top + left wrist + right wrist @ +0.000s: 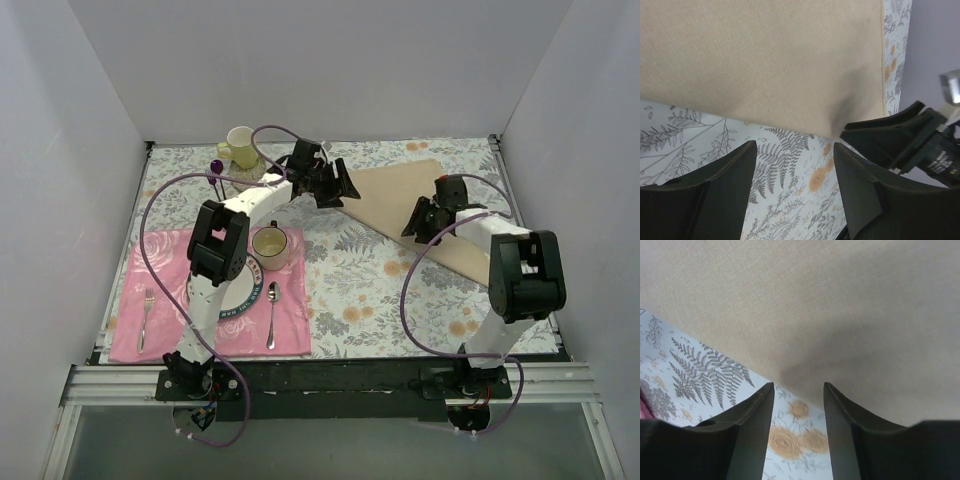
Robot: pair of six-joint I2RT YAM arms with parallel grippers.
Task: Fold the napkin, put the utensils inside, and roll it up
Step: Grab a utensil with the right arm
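White walls (90,120) surround the tabletop and its grey floral tablecloth (365,285). The napkin (395,195) lies flat at the far right. My left end effector (335,187) and right end effector (418,222) stand open and empty along its near edge; closing low, I may pinch tablecloth too.

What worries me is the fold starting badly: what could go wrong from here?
1. The napkin lies flat on the tablecloth, so the open jaws at its near edge may pinch both layers.
2. The left arm reaches past the cup; swinging back could knock it.
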